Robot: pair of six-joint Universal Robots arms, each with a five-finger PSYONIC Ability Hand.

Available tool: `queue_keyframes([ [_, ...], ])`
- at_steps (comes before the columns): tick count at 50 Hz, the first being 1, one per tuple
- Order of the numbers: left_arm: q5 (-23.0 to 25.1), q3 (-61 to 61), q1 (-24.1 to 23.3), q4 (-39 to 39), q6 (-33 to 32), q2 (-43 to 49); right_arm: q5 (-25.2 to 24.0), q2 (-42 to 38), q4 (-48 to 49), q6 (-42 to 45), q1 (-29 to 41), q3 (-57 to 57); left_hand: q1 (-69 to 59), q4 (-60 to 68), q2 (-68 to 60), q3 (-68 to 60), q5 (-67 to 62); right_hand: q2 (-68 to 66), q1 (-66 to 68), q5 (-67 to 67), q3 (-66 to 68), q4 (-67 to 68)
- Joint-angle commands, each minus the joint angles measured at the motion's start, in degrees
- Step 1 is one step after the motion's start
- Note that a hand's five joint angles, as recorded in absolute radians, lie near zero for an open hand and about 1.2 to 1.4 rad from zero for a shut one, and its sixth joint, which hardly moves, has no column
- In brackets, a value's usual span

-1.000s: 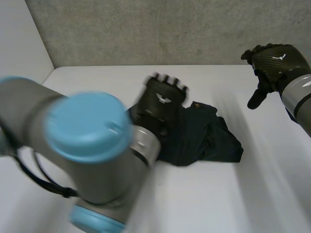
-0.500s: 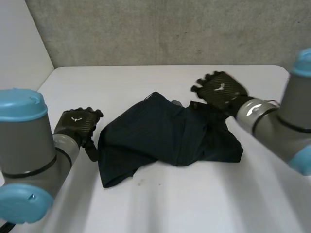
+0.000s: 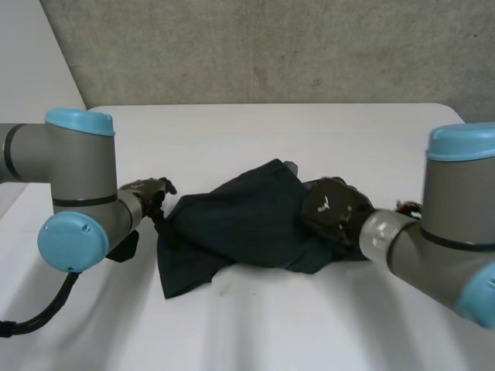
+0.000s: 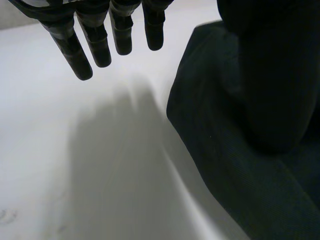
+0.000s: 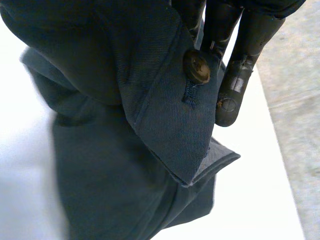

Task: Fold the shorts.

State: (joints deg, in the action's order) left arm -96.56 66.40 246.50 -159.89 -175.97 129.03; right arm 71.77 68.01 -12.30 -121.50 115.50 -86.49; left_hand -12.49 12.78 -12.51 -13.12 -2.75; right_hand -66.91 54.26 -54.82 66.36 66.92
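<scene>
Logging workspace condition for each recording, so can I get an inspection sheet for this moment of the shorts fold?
Surface: white table; the shorts lie near its middle.
Job's things: dark shorts, crumpled, not yet folded flat; a waistband button shows.
Clutter: nothing seen.
Hands: left hand open, its straight fingers over the table beside one edge of the shorts. The right hand is at the opposite end and appears to pinch the waistband by the button.
Cables: nothing seen on the cloth.
Surroundings: grey concrete wall behind the table.
</scene>
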Motion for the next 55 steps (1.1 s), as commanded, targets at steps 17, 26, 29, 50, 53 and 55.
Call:
queue_keyframes([
  [17, -1.70, 2.51, -5.24, 2.22, -0.95, -1.85, -0.23, 12.94, -13.98, -25.78, -3.62, 12.56, -59.26, 58.98, -59.25, -58.64, -59.01, 44.55, -31.90, 42.46, -44.00, -44.56],
  [26, -1.70, 5.49, -5.59, 1.60, -1.04, -6.76, 0.74, -8.65, -13.72, -35.99, 0.41, 30.83, -61.31, 61.02, -61.29, -60.68, -61.05, 48.58, -35.93, 46.49, -48.03, -48.59],
  [29, -1.70, 5.94, -5.85, 1.60, -1.04, -8.17, 0.57, -14.21, -13.72, -38.45, 2.09, 35.32, -61.31, 61.02, -61.29, -60.68, -61.05, 48.59, -35.93, 46.49, -48.03, -48.60],
  [50, -2.14, 6.56, -8.22, 0.90, -15.44, -20.82, 4.87, -8.39, -2.82, -35.69, 3.85, 37.29, -66.35, 66.07, -66.34, -65.72, -66.09, -13.09, 25.74, -15.18, 13.64, 13.08],
  [53, -2.49, 4.80, -8.22, 0.55, -21.42, -25.66, 5.22, -1.50, -1.42, -30.74, 3.85, 34.55, -66.69, 66.40, -66.67, -66.06, -66.43, -13.09, 25.74, -15.18, 13.64, 13.08],
  [55, -2.84, 3.05, -8.31, 0.29, -25.45, -29.68, 5.84, 3.78, 0.51, -27.74, 3.85, 32.27, -67.50, 67.22, -67.49, -66.87, -67.24, -13.09, 25.74, -15.18, 13.64, 13.08],
])
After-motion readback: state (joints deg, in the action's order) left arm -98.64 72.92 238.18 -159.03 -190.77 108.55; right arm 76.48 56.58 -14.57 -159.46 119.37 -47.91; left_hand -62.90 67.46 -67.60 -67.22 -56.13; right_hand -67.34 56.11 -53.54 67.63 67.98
